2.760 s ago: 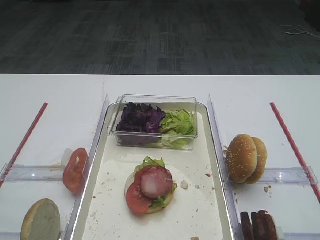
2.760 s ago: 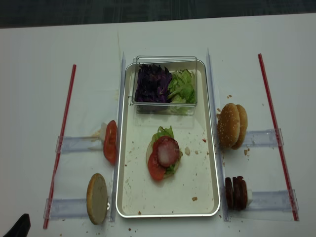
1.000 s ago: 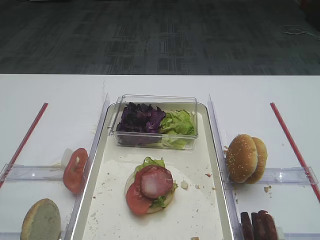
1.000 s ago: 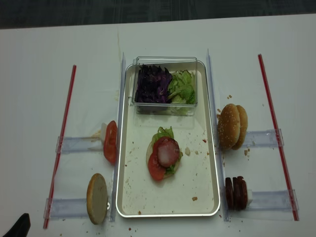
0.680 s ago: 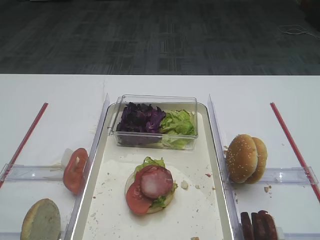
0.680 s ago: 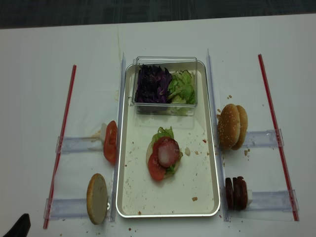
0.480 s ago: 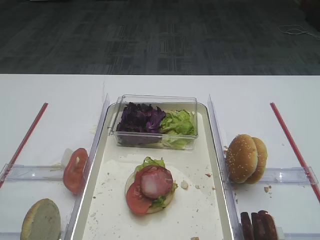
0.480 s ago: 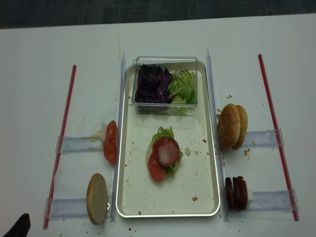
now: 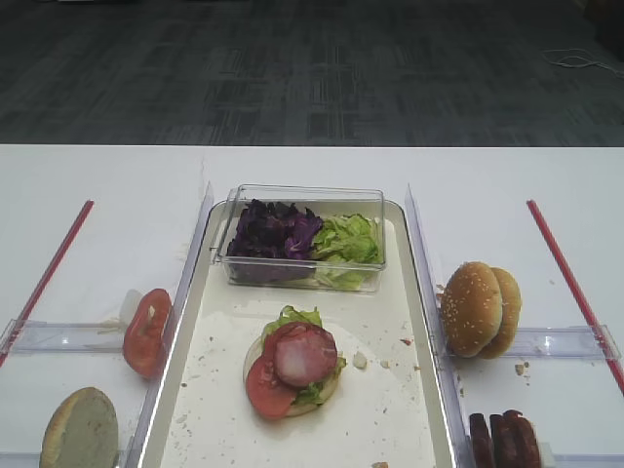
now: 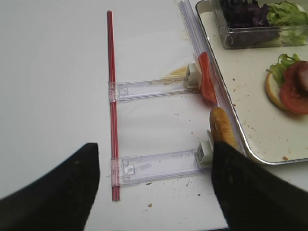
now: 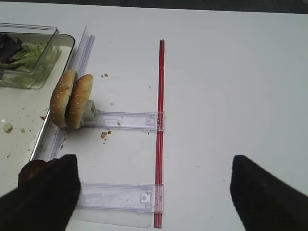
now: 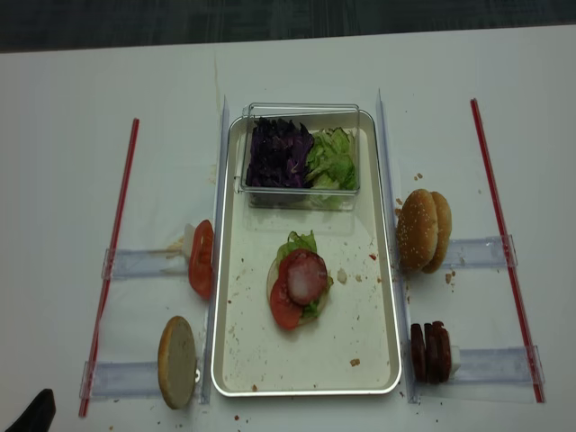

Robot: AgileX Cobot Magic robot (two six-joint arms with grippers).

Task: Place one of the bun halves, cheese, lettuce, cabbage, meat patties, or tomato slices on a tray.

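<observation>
We note tray [image 12: 382, 297] at tabletop [image 12: 72, 135] centre, carrying stacked bun base, lettuce [image 12: 297, 243], tomato slice [image 12: 283, 311], meat patty [image 12: 304, 275]. Two sesame bun halves [image 12: 423, 229] stand on edge off tray's right rim. Right tool [image 11: 149, 192] spread wide, empty; left tool [image 10: 154, 187] likewise wide, empty.

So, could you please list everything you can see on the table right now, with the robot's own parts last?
tray: one, cream-white, centre.
clear box: one, at the tray's far end.
cabbage: purple, left half of the box.
lettuce: green, right half of the box; more in the stack.
stack: pale bun base, lettuce, tomato slice, meat patty, mid-tray.
tomato slice: one, red, left of the tray.
bun halves: two, sesame, right of the tray; another near left.
meat patties: dark brown, near right.
red strips: two, outer sides.
left gripper: open.
right gripper: open.
</observation>
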